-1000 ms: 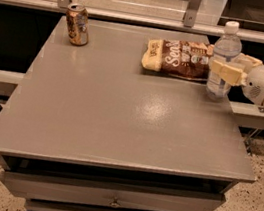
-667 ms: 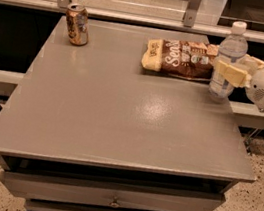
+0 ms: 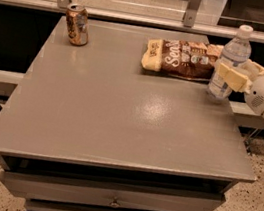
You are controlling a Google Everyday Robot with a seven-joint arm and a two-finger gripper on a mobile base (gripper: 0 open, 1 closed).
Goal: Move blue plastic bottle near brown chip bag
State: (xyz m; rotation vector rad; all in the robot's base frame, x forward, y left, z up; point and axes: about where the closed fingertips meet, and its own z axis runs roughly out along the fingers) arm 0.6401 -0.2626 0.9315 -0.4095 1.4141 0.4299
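Note:
The blue plastic bottle (image 3: 229, 59), clear with a white cap, leans to the right at the table's right edge. The brown chip bag (image 3: 182, 59) lies flat just to its left, its right end next to the bottle. My gripper (image 3: 235, 74) reaches in from the right on a white arm and is shut on the bottle's middle, its cream fingers (image 3: 232, 77) covering the label.
A brown soda can (image 3: 77, 25) stands at the far left corner of the grey table (image 3: 110, 114). A metal rail with posts runs behind the table. Drawers sit under the table's front edge.
The bottle and gripper have tipped slightly to the right at the table's right edge. The chip bag and the can have not moved.

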